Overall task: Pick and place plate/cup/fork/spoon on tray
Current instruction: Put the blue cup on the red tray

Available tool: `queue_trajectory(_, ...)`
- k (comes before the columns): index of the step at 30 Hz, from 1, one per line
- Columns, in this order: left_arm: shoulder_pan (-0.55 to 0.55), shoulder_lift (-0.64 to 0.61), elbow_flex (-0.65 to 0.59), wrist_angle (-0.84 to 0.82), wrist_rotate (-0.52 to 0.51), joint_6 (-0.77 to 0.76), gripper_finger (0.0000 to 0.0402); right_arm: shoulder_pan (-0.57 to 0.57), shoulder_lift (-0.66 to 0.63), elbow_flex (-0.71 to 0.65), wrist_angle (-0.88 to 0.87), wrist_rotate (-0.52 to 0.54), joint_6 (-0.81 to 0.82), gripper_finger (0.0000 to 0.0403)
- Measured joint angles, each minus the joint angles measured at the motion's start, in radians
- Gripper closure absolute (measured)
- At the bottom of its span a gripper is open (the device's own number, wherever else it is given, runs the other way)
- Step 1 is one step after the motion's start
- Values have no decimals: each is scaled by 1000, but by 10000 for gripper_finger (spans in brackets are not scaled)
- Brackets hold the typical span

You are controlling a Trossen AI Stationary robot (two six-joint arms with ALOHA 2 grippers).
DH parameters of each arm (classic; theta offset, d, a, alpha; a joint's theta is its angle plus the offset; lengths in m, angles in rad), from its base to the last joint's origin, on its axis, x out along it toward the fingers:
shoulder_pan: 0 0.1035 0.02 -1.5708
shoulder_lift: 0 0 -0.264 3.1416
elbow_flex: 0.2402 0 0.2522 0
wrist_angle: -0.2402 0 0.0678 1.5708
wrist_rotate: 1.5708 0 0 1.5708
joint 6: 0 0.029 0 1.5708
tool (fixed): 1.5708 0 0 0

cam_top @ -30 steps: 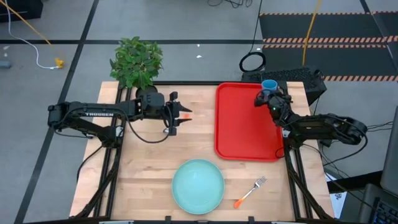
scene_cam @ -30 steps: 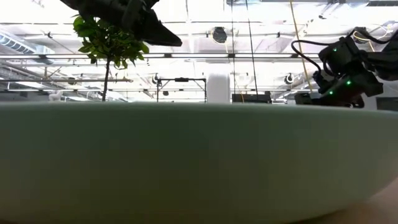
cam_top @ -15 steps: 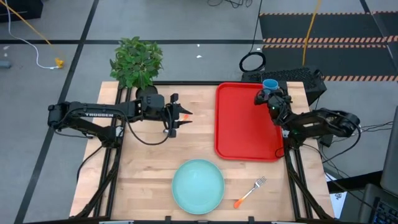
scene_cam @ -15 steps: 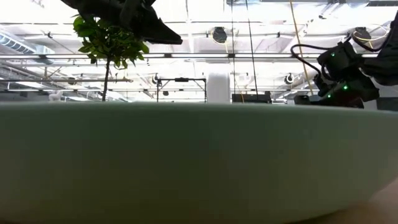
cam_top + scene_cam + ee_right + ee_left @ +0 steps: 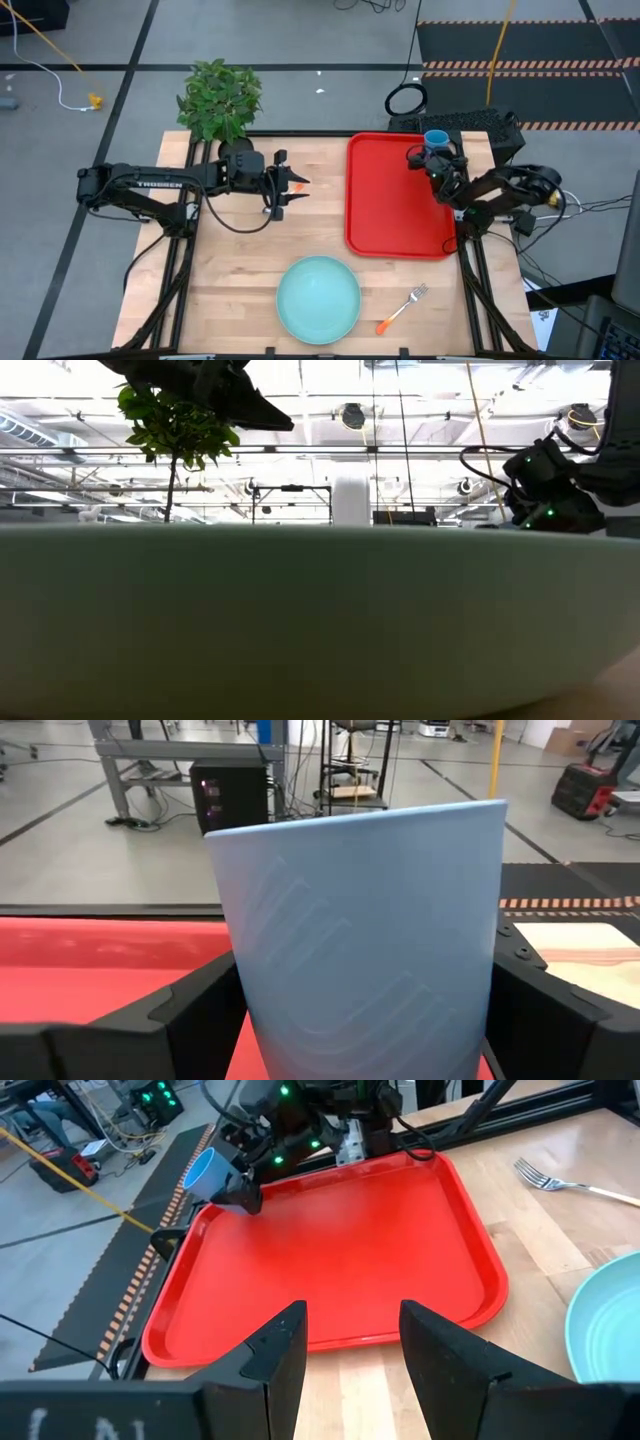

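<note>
tray (image 5: pixel 395 200): solid red, glossy, no pattern
cup (image 5: pixel 434 138): bright blue from above; pale blue with faint curved ridges on its wall in the right wrist view
plate (image 5: pixel 318 298): pale turquoise, plain; fills the low view as a grey-green band
fork (image 5: pixel 402 308): silver tines, orange handle
table (image 5: pixel 240 260): light wood with fine grain, black frame at the edges
plant (image 5: pixel 219 98): green leaves
left gripper (image 5: pixel 277 187): black, with a small orange piece showing beside it
right gripper (image 5: pixel 428 157): black, with small green lights
floor strip (image 5: pixel 525 68): orange and black diagonal stripes
floor (image 5: pixel 100 40): grey
</note>
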Motion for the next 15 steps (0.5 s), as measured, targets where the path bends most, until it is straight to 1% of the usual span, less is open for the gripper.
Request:
queue_trajectory(5, 0, 0, 0, 0, 0, 0, 238, 8, 40, 0, 48, 10, 6, 76)
queue_trajectory(9, 0, 0, 0, 0, 0, 0, 238, 12, 53, 0, 62, 25, 11, 76)
queue_trajectory(15, 0, 0, 0, 0, 0, 0, 238, 12, 54, 0, 59, 20, -4, 76)
